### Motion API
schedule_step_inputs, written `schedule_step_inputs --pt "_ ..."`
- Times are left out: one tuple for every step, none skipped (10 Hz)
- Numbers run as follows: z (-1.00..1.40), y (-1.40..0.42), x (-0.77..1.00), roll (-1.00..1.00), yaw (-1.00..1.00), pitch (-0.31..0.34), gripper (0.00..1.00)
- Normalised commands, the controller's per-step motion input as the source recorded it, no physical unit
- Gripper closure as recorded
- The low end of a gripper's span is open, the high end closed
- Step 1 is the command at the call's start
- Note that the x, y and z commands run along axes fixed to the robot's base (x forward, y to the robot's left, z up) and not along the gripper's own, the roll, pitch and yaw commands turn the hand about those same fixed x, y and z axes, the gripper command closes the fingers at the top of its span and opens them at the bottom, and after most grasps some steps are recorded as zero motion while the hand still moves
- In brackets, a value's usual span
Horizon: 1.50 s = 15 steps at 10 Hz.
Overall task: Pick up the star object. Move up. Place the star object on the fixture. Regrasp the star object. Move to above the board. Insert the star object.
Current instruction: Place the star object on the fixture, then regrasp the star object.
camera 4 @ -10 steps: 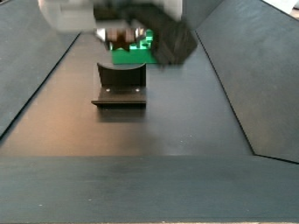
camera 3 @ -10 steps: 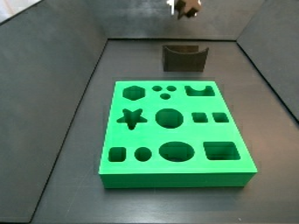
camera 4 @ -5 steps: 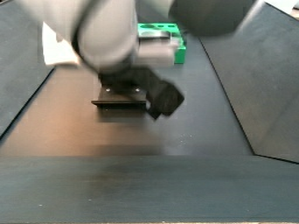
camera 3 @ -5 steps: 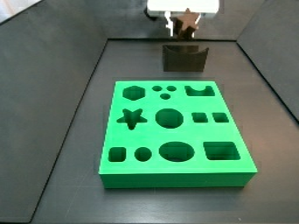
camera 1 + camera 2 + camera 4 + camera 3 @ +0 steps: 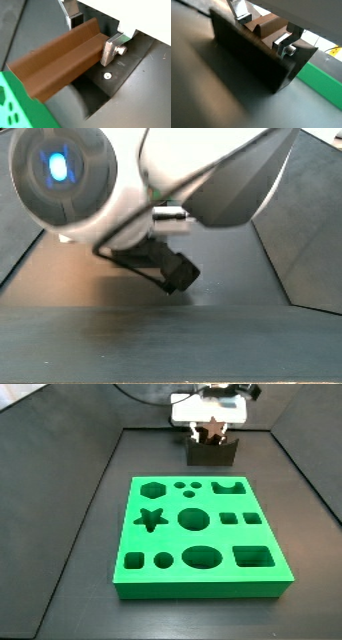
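Observation:
My gripper [image 5: 92,36] is shut on the star object [image 5: 63,62], a long reddish-brown ridged piece that lies crosswise between the two silver fingers [image 5: 112,47]. In a wrist view the star object [image 5: 264,29] sits low in the notch at the top of the dark fixture [image 5: 248,62], with the gripper [image 5: 263,31] straddling it. In a side view the gripper [image 5: 210,431] hangs right over the fixture [image 5: 211,454], behind the far end of the green board [image 5: 201,534]. There the piece itself is plain to see between the fingers.
Dark sloping walls [image 5: 80,474] enclose the floor on both sides of the board. The board's star hole [image 5: 150,517] lies at its left side among several other cutouts. The arm's white and grey body [image 5: 147,188] fills most of a side view.
The gripper has come down from high above the back of the floor onto the fixture, carrying the star object. The arm now blocks the fixture in a side view.

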Motion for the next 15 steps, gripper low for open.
schedule_step_inputs --pt "-0.43 0.06 0.11 -0.13 -0.06 0.002 1.00" --pt "-0.17 -0.50 0.00 0.00 0.00 0.000 1.00" --pt "0.00 0.00 0.00 0.00 0.00 0.000 0.00" --pt "1.00 0.00 0.00 -0.01 0.02 -0.006 0.00" --pt "1.00 0.00 0.00 -0.01 0.03 -0.002 0.00" --pt "1.00 0.00 -0.02 0.01 0.03 0.011 0.00" --pt "1.00 -0.01 -0.03 0.04 0.03 0.029 0.00" --pt "1.00 -0.01 -0.04 0.05 0.03 0.048 0.00" --pt "0.89 0.00 -0.03 0.05 0.02 0.073 0.00" --pt "0.72 0.00 -0.03 0.05 0.01 0.082 0.00" --pt "0.60 0.00 -0.03 0.05 0.00 0.086 0.00" --pt "0.37 0.00 -0.03 0.05 -0.02 0.090 0.00" --pt "0.19 0.00 -0.03 0.04 -0.03 0.080 0.00" --pt "1.00 -0.93 -0.08 1.00 0.02 0.062 0.00" --pt "1.00 -0.93 -0.07 1.00 0.02 0.061 0.00"
